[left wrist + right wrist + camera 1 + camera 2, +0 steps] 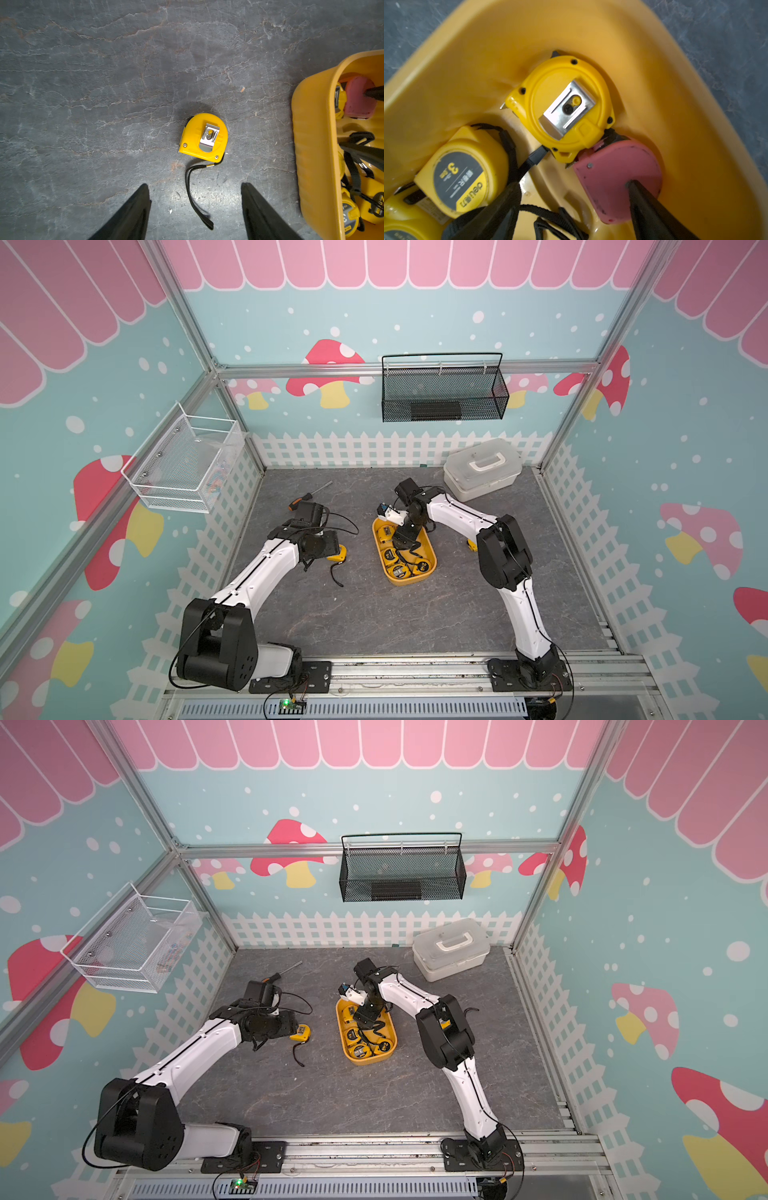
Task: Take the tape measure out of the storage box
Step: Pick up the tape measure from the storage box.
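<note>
Right tool (572, 184) is down inside the storage box (508, 41), jaws apart and clamped on nothing: one finger tip sits on the face of the pink tape measure (608, 187), the other on black wrist straps (550, 214) beside a labelled yellow tape measure (463, 172). The pink one looks like the pick; it lies flat at the box's far end, touching a clip-backed yellow tape measure (562, 108). To do this well, shift the tool so the jaws straddle the pink case across its edges rather than pressing its face, go low, close, then lift straight up clear of the rim. Hazards, as I judge them: a strap caught under a finger could drag a neighbour out, and the light box may slide or tip. Left tool (195, 185) hangs wide and empty over a yellow tape measure on the surface (203, 137), just beside the box. Well apart: screwdriver (309, 494), white lidded case (482, 468), black mesh basket (442, 393) on the back wall
</note>
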